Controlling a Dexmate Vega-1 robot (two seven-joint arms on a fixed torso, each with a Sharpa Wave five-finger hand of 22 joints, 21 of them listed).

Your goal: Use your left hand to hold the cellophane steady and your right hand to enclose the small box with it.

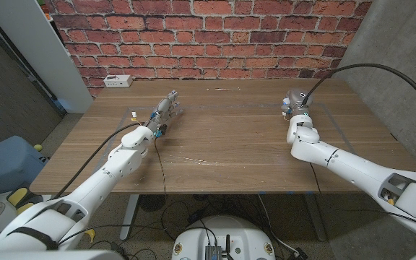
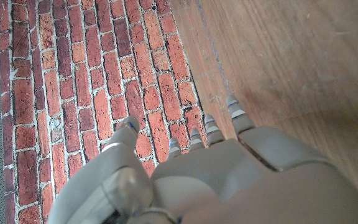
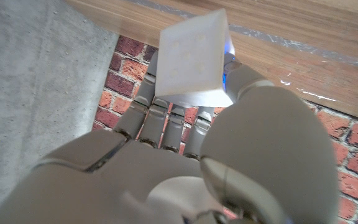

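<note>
A small white box (image 3: 191, 59) is pinched between the thumb and fingers of my right hand (image 3: 185, 155). In the head view that right hand (image 1: 296, 107) is raised over the table's far right part, and the box is hard to make out there. The clear cellophane (image 1: 186, 157) lies on the wooden table (image 1: 230, 137); it shows as faint glints, and its glinting edge (image 3: 303, 43) runs beyond the box. My left hand (image 1: 161, 115) reaches toward the far left of the table. Its fingers (image 2: 235, 115) are extended and apart, holding nothing that I can see.
A brick wall runs behind the table, with a white power strip (image 1: 118, 81) at its foot. A concrete wall stands to the right. A blue bin (image 1: 6, 165) sits on the floor at the left. A black cable (image 1: 381, 72) arcs over my right arm.
</note>
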